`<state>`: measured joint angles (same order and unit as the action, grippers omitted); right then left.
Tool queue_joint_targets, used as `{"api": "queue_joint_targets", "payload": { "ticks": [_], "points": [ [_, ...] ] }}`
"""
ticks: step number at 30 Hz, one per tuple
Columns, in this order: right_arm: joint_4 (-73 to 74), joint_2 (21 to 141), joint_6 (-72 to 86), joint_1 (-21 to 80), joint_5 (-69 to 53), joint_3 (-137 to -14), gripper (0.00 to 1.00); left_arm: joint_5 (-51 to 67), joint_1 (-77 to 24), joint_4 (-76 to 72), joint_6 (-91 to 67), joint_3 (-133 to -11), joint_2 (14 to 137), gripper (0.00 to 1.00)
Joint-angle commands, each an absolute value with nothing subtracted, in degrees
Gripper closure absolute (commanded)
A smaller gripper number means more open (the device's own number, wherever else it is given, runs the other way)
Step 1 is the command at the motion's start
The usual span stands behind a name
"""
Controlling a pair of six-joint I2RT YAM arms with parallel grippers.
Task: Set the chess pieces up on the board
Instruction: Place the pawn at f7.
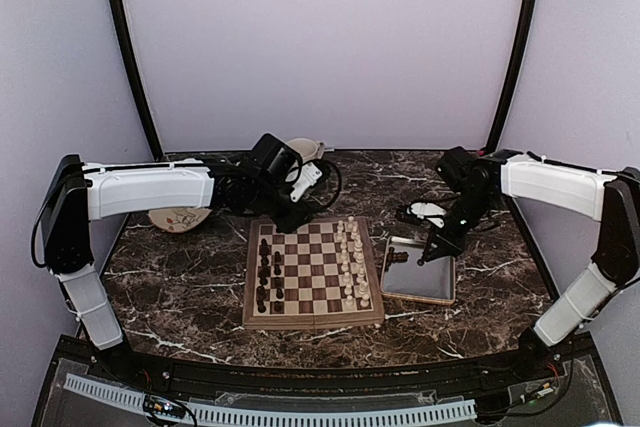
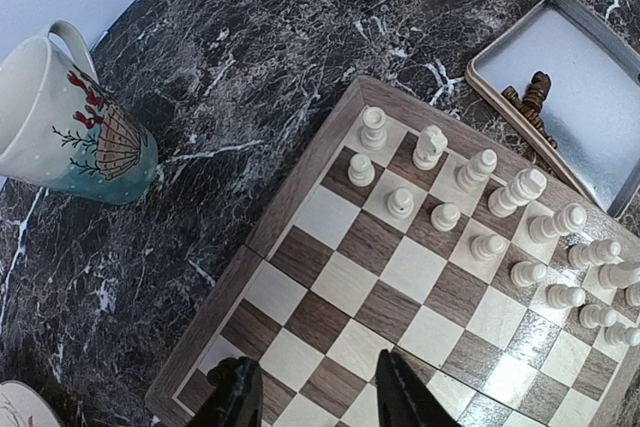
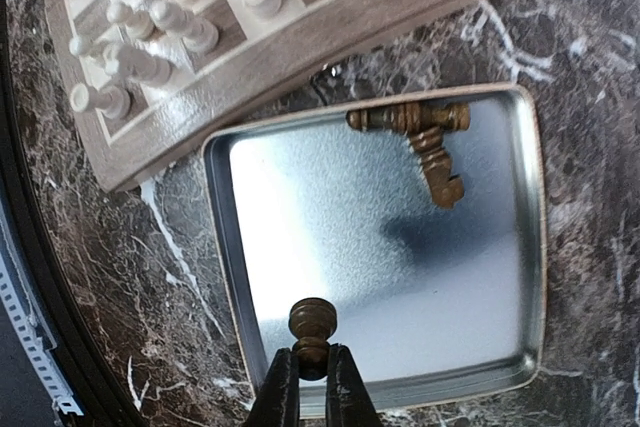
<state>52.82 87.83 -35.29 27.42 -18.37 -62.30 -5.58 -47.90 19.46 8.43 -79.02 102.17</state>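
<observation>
The board [image 1: 313, 317] lies mid-table, with dark chess pieces [image 1: 267, 272] on its left columns and cream-white ones [image 1: 350, 262] on its right. My right gripper [image 3: 312, 379] is shut on a dark brown piece [image 3: 312, 322], held above the metal tray; the right gripper also shows in the top view [image 1: 432, 252]. Two more dark pieces [image 3: 425, 132] lie in the tray's far corner. My left gripper [image 2: 318, 399] is open and empty, above the board's [image 2: 300, 217] far side, and in the top view [image 1: 295, 217] it is at the board's far edge.
A mug with a shell picture [image 2: 70, 117] stands on the marble behind the board. A patterned plate [image 1: 180, 217] lies at the left under the left arm. The tray [image 1: 420, 292] sits just right of the board. Bare marble lies behind the tray.
</observation>
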Motion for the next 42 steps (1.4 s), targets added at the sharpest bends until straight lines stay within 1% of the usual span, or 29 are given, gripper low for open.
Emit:
{"api": "queue_joint_targets", "payload": {
  "ticks": [1, 9, 14, 19, 23, 32, 42],
  "points": [
    [55.3, 89.3, -34.5, 28.0, -20.6, -71.5, 0.95, -5.6, -47.0, 19.2, 5.6, -79.1, 96.7, 0.59],
    [57.3, 99.6, -31.7, 34.7, -16.0, -91.6, 0.95, -4.9, -39.7, 16.4, -0.6, -77.4, 90.4, 0.59],
    [60.3, 110.2, -31.3, 40.7, -14.0, -104.9, 0.94, -6.3, -36.3, 14.3, -2.1, -75.7, 86.2, 0.58],
    [62.8, 120.6, -31.4, 46.1, -11.6, -116.9, 0.94, -6.3, -33.8, 12.7, -2.4, -74.1, 83.0, 0.56],
    [65.1, 128.5, -31.0, 48.9, -11.6, -127.3, 0.94, -6.4, -33.1, 12.4, -2.2, -73.9, 81.9, 0.56],
    [62.8, 138.3, -30.7, 53.4, -12.6, -136.0, 0.95, -6.1, -32.6, 12.3, -2.1, -73.6, 81.0, 0.56],
    [58.5, 142.3, -30.0, 54.1, -13.6, -137.4, 0.94, -4.9, -32.3, 12.4, -2.0, -73.8, 81.6, 0.55]
  ]
}}
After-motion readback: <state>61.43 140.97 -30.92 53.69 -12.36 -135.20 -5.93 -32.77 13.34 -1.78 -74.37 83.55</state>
